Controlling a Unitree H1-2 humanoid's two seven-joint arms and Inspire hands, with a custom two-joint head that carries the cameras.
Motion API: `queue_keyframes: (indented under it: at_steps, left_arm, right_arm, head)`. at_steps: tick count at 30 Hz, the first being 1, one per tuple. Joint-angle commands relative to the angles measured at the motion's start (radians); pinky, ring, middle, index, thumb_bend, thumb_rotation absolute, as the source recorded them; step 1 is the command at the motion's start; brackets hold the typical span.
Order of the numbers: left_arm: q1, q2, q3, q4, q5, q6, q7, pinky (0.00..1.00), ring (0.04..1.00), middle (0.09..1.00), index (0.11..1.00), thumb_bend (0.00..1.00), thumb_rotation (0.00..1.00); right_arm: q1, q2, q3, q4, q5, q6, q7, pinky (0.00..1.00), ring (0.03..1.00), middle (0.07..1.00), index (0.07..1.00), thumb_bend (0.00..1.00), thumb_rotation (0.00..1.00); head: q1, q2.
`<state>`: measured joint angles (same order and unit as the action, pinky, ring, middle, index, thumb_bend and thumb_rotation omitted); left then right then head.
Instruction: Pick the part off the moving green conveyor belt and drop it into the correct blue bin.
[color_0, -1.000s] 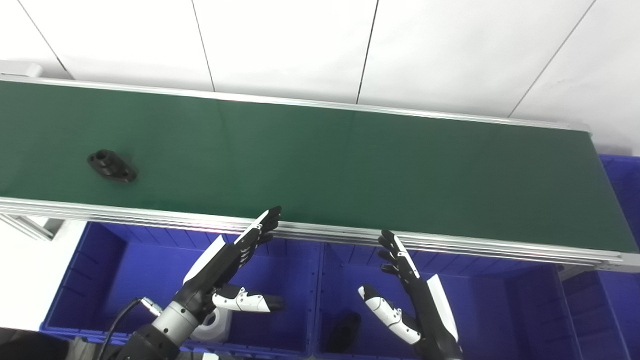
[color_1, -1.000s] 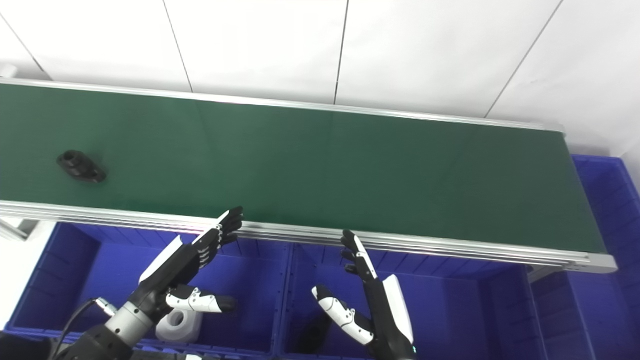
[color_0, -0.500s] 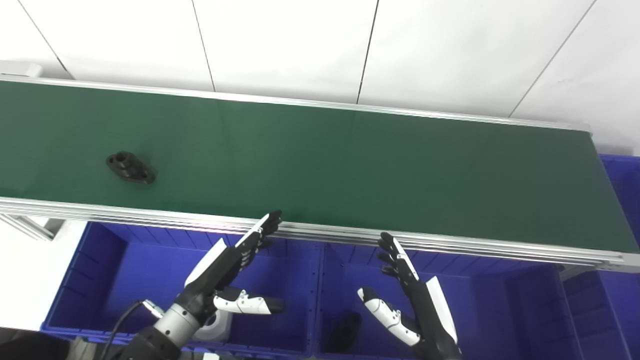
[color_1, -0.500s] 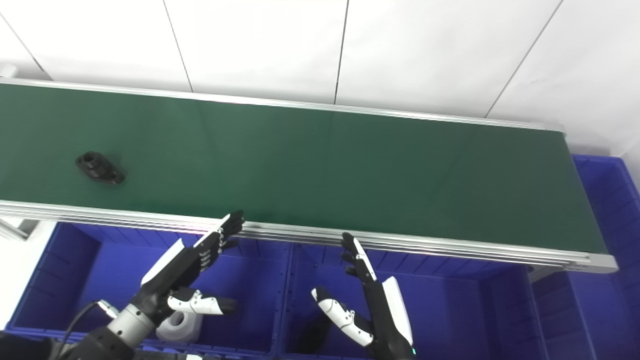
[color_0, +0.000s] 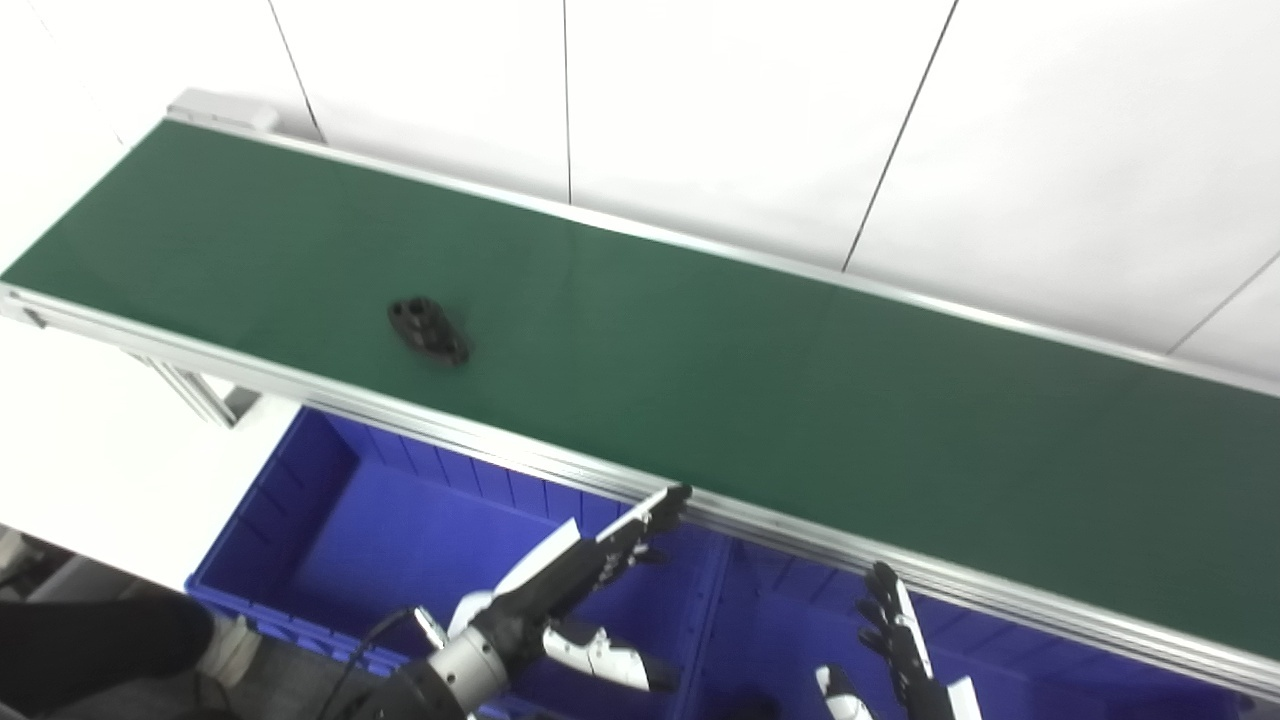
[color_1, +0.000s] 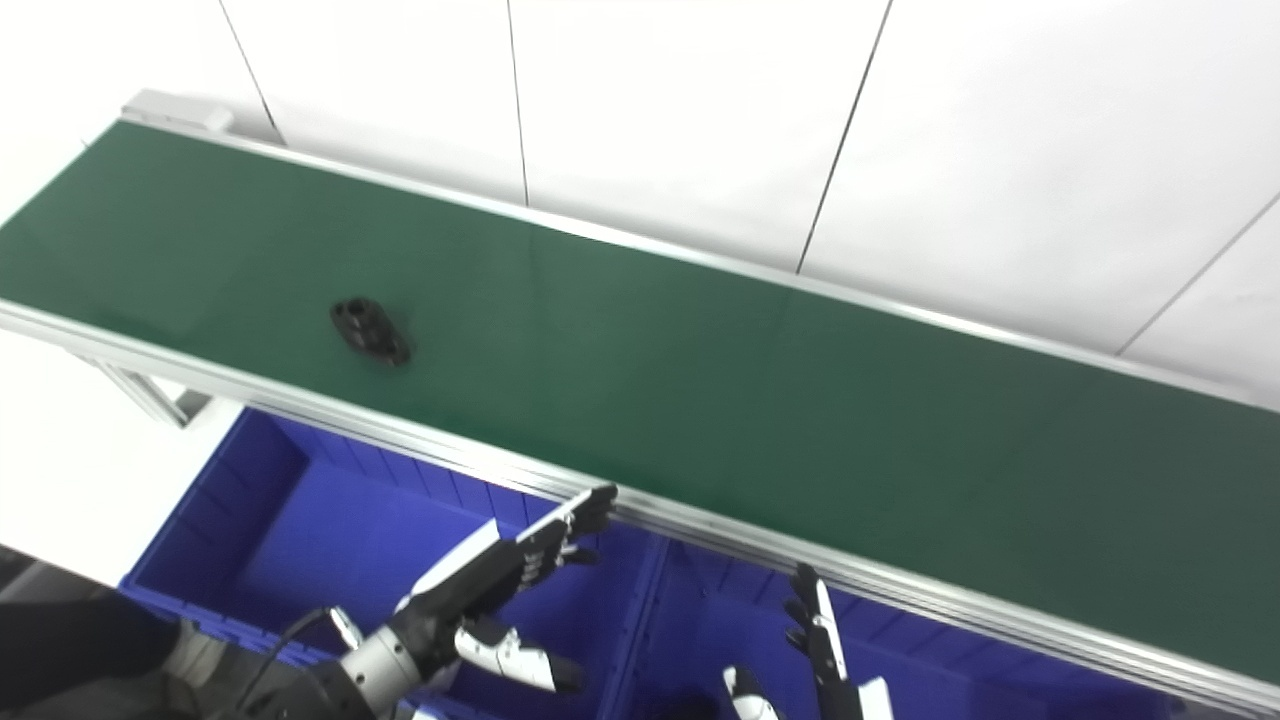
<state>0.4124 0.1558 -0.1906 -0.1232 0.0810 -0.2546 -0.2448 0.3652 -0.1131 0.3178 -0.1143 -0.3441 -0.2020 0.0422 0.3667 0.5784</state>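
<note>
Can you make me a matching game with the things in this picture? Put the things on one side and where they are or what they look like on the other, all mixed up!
Things:
1. black part
2. belt
3. bin
4. left robot hand

Clues:
A. blue, sitting below the belt
B. open, reaching up over the bin near the belt's edge
C. lying on the belt
D. long and green

Pairs: 1-C, 2-D, 3-A, 4-B
</note>
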Motion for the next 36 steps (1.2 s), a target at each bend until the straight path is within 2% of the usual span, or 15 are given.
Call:
queue_keyframes:
  at_steps: [1, 10, 16, 18, 21, 26, 31, 36]
  left_arm:
    - [-0.006, 0.002, -0.003, -0.011, 0.006, -0.049, 0.013, 0.86, 0.973, 1.0, 1.0, 0.76, 0.41]
    - [-0.004, -0.002, -0.003, -0.001, -0.002, -0.055, 0.015, 0.9, 0.981, 1.0, 1.0, 0.76, 0.41]
    - [-0.012, -0.003, -0.003, 0.014, 0.004, -0.063, 0.019, 0.86, 0.978, 1.0, 1.0, 0.77, 0.41]
    - [-0.014, -0.002, -0.003, 0.02, 0.004, -0.072, 0.02, 0.87, 0.979, 1.0, 1.0, 0.77, 0.41]
    - [-0.015, 0.003, -0.006, 0.029, -0.003, -0.077, 0.014, 0.89, 0.988, 1.0, 1.0, 0.77, 0.41]
    - [-0.01, 0.012, -0.007, 0.021, -0.006, -0.077, 0.009, 0.88, 0.988, 1.0, 1.0, 0.77, 0.42]
    - [0.0, 0.017, -0.003, 0.004, -0.005, -0.058, 0.013, 0.93, 1.0, 1.0, 1.0, 0.78, 0.42]
    - [-0.002, 0.023, 0.009, 0.007, 0.002, -0.08, 0.022, 0.97, 1.0, 1.0, 1.0, 0.76, 0.42]
  right_arm:
    - [-0.005, 0.006, 0.002, -0.008, -0.004, -0.064, -0.016, 0.85, 0.921, 0.958, 1.0, 0.53, 0.79]
    - [-0.009, 0.007, 0.003, 0.019, 0.008, -0.09, -0.021, 0.83, 0.923, 0.954, 1.0, 0.51, 0.76]
    - [-0.015, 0.009, -0.002, 0.026, 0.012, -0.093, -0.025, 0.82, 0.917, 0.95, 0.997, 0.52, 0.74]
    - [-0.015, 0.015, -0.007, 0.023, 0.046, -0.094, -0.021, 0.83, 0.917, 0.949, 0.995, 0.52, 0.74]
    - [-0.012, 0.027, -0.018, 0.001, 0.071, -0.095, -0.028, 0.82, 0.907, 0.952, 0.989, 0.54, 0.76]
    - [-0.011, 0.037, -0.036, -0.072, 0.079, -0.085, -0.031, 0.82, 0.901, 0.944, 0.976, 0.57, 0.71]
    - [-0.02, 0.043, -0.05, -0.139, 0.079, -0.07, -0.028, 0.82, 0.896, 0.936, 0.962, 0.6, 0.64]
    - [-0.066, 0.049, -0.066, -0.204, 0.07, -0.039, -0.021, 0.81, 0.889, 0.92, 0.95, 0.64, 0.61]
  head:
    - [-0.003, -0.001]
    - [-0.015, -0.014]
    - [-0.04, -0.018]
    - [-0.056, -0.017]
    - [-0.092, -0.011]
    - [-0.168, 0.012]
    - [-0.219, 0.035]
    - [-0.283, 0.057]
